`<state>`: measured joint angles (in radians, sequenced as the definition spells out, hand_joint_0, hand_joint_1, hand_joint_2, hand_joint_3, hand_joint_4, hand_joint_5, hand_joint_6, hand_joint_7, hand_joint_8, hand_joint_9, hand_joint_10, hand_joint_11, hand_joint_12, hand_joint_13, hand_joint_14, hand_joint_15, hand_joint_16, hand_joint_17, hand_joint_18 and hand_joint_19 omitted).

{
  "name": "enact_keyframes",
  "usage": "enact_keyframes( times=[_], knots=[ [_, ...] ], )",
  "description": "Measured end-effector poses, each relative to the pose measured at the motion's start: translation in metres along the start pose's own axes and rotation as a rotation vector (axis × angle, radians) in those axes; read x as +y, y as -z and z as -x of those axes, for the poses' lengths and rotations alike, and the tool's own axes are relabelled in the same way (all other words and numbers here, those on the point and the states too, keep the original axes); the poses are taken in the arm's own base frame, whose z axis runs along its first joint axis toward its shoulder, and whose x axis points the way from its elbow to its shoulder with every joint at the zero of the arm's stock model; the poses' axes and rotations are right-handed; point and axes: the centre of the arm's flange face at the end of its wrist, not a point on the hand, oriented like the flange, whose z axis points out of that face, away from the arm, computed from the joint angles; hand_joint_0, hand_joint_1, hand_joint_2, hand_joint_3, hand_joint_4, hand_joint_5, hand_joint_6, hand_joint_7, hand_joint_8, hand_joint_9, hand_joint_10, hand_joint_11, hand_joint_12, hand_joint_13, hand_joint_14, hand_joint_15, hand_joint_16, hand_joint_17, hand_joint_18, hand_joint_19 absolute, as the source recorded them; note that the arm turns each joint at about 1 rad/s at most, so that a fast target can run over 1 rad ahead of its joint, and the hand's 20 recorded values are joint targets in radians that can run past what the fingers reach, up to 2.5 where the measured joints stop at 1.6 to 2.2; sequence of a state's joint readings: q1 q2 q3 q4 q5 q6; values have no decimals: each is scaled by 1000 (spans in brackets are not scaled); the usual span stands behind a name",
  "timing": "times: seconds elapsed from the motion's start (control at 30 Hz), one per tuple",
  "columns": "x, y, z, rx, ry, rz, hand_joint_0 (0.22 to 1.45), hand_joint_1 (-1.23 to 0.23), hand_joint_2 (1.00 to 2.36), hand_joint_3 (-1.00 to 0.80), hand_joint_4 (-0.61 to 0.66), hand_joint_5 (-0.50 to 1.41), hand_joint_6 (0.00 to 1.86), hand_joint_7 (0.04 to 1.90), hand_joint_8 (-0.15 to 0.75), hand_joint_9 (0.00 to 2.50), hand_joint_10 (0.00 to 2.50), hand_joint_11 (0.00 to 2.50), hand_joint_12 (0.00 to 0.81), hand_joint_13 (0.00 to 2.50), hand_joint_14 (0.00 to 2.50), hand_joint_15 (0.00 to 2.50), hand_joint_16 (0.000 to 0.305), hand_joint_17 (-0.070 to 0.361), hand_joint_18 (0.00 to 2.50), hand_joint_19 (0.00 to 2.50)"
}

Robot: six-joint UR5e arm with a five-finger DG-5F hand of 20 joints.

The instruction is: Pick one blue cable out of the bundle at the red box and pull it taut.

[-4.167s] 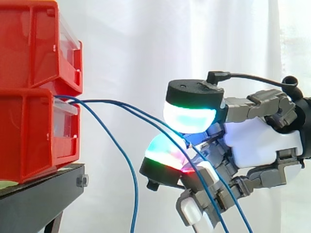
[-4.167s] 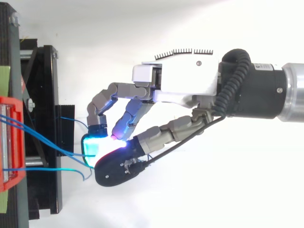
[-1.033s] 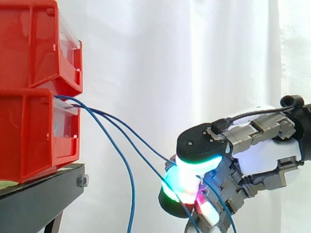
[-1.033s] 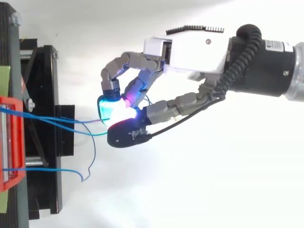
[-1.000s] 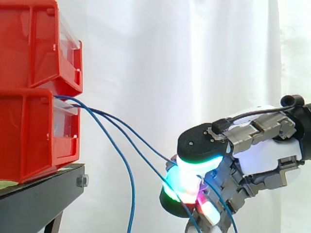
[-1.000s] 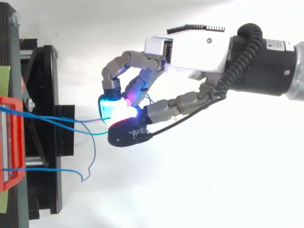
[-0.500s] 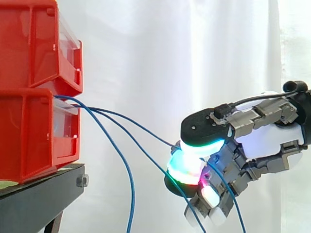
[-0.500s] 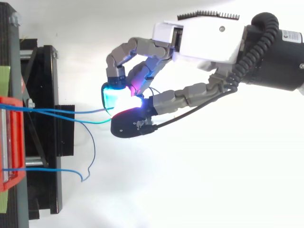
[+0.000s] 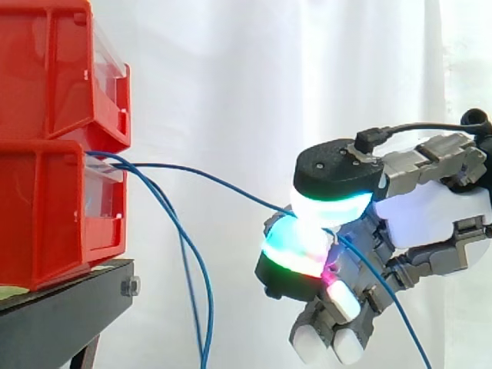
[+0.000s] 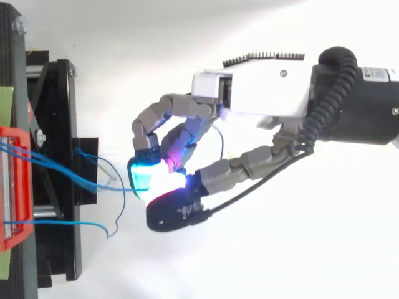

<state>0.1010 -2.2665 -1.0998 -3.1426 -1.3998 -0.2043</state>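
Several thin blue cables come out of the lower red box (image 9: pixel 46 207) at the left. One blue cable (image 9: pixel 223 183) runs almost straight from the box to my hand (image 9: pixel 430 215), which is shut on it between the glowing thumb pad (image 9: pixel 330 201) and a finger pad (image 9: pixel 296 250). Behind the hand the same cable drops away to the lower right. From above, the held cable (image 10: pixel 112 188) reaches the cyan fingertips of the hand (image 10: pixel 262 87), a short way off the red box (image 10: pixel 11 187). Two other cables (image 9: pixel 201 284) hang slack beside the box.
A second red bin (image 9: pixel 46 69) sits on top of the lower one, both on a black stand (image 9: pixel 61 315). A loose cable end (image 10: pixel 115 224) curls just off the stand (image 10: pixel 62 124). A white curtain lies behind.
My hand has risen in the side view and shifted sideways along the box front in the top view. The pinched cable runs straighter, and another cable that lay against the hand now hangs down.
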Motion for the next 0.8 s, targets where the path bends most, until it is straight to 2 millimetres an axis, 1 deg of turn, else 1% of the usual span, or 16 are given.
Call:
enact_keyframes(
  times=[0.33,0.6,0.8],
  knots=[
    [1,-2,-7,12,-1,22,624,-822,1012,7,107,-118,883,1271,409,818,10,611,424,638,11,342,62,140,660,409],
    [-19,-4,-13,9,-13,46,626,-821,1011,8,110,-118,884,1279,410,821,10,622,424,636,13,338,63,141,657,409],
    [-13,-12,-13,-11,-53,145,627,-818,1011,11,109,-118,885,1274,410,821,10,619,426,632,11,337,63,141,656,412]
  ],
)
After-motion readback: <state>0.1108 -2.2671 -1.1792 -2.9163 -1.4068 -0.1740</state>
